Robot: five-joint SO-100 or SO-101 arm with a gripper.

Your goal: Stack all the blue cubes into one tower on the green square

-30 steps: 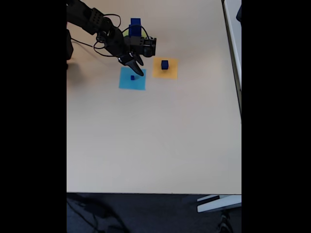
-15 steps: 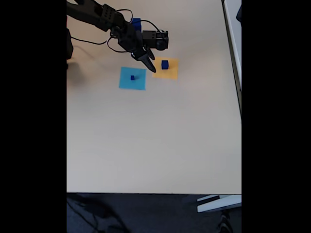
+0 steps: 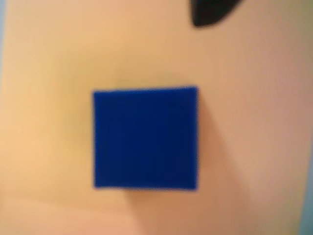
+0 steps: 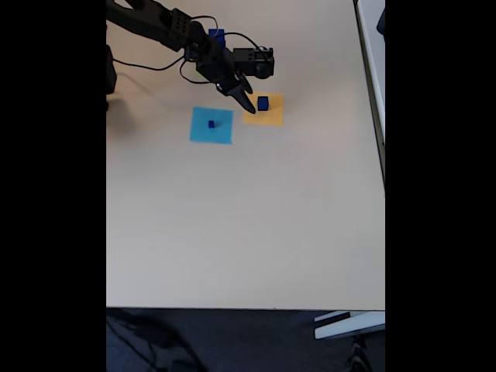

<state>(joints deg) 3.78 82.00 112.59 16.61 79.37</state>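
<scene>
In the fixed view a small blue cube (image 4: pixel 263 102) stands on an orange-yellow square (image 4: pixel 267 116). My gripper (image 4: pixel 246 105) hovers just left of it, open, with nothing between its fingers. The wrist view looks straight down on that blue cube (image 3: pixel 145 138), blurred and close, with one dark fingertip (image 3: pixel 212 12) at the top edge. A tiny blue cube (image 4: pixel 211 123) sits on the light-blue square (image 4: pixel 211 133). Behind my arm, near the table's far edge, part of another blue cube (image 4: pixel 216 35) shows. The green square is hidden by the arm.
My black arm (image 4: pixel 167 27) with its cables reaches in from the top left of the fixed view. The beige table (image 4: pixel 248 225) runs wide and bare toward its front edge. A white table edge (image 4: pixel 370 46) runs along the right side.
My gripper swung right from above the light-blue square to beside the cube on the orange-yellow square. The tiny cube on the light-blue square stayed in plain sight.
</scene>
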